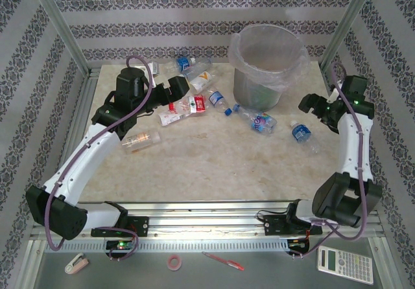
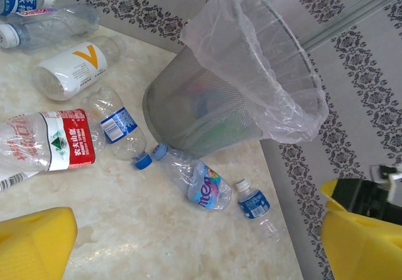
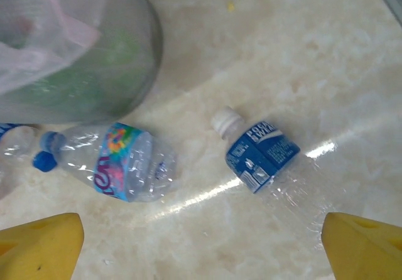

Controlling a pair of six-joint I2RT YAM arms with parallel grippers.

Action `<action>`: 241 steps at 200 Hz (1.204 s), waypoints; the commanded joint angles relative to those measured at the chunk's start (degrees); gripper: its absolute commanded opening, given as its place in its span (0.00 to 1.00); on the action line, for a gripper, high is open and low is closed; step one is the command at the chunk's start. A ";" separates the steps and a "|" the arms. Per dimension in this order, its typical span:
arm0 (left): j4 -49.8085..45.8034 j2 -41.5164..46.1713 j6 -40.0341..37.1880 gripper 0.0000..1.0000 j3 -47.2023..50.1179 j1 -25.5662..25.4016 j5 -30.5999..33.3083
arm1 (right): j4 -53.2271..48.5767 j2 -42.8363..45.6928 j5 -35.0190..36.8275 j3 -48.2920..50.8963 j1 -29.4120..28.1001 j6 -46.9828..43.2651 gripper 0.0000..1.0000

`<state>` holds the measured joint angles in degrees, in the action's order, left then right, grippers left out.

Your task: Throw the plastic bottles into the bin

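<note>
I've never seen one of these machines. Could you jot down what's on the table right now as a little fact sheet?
bin: upright at the far side of the table, bag-lined, coloured shapes showing through its wall
bottles: several lying on the table, left of and in front of the bin
rightmost bottle: blue label, white cap, lying flat
left jaws: open, empty
right jaws: open, facing the rightmost bottle

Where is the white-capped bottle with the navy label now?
In the top view, the white-capped bottle lies at the right of the table, right of the multicoloured-label bottle, near the right gripper.
</note>
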<state>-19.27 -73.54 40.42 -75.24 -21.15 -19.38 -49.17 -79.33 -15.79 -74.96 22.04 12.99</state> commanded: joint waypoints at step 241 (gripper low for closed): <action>-2.71 2.35 -1.79 1.00 -1.06 0.23 2.85 | -2.78 -23.56 0.30 0.47 2.49 -5.84 0.95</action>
<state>-22.76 -72.62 38.57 -76.05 -21.15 -17.39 -51.44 -101.32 -14.09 -75.00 26.24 7.49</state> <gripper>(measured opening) 0.997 0.960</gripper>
